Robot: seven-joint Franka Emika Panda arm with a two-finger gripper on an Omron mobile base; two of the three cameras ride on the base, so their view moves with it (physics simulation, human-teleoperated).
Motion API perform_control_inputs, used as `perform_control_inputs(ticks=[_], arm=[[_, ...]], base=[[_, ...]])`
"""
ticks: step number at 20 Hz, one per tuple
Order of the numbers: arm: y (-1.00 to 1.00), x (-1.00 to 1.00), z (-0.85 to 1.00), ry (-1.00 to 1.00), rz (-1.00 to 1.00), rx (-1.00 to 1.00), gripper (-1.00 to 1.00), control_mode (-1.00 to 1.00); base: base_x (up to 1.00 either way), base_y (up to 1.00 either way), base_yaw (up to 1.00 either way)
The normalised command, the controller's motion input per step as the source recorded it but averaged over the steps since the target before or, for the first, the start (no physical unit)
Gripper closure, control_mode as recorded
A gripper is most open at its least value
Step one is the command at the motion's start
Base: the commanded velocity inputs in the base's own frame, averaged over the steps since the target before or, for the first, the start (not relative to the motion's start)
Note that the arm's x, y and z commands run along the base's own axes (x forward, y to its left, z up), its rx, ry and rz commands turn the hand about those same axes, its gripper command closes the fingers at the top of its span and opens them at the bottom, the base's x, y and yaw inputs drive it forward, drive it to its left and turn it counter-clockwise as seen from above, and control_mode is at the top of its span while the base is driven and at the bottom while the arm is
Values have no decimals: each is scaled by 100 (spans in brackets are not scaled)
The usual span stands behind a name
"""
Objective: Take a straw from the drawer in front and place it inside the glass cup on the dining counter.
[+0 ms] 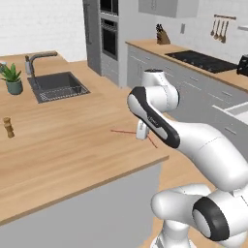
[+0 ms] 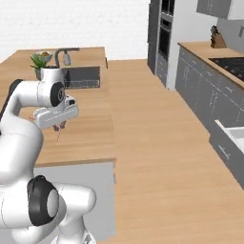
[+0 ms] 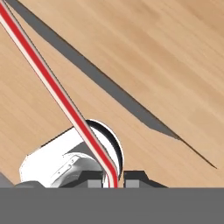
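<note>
Red straw (image 3: pixel 57 89) is pinched between the fingers of the gripper (image 3: pixel 113 183), just above the glass cup (image 1: pixel 141 131) standing on the light-wood desk (image 1: pixel 58 145). Farther back are the black sink (image 1: pixel 57 86) and a plant (image 1: pixel 12 78).

Glossy white arm (image 1: pixel 193 140) of rounded, bulbous links, dark grey bands at the joints, with a boxy white hand (image 2: pixel 56 115)
</note>
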Motion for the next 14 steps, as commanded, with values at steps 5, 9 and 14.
perform_control_inputs(ticks=[5, 9, 14], arm=[[0, 0, 0, 0, 0, 0, 100, 100], [0, 0, 0, 0, 0, 0, 100, 100], [0, 0, 0, 0, 0, 0, 100, 100]], base=[[-69, 100, -13], [-56, 100, -13], [-43, 100, -14]])
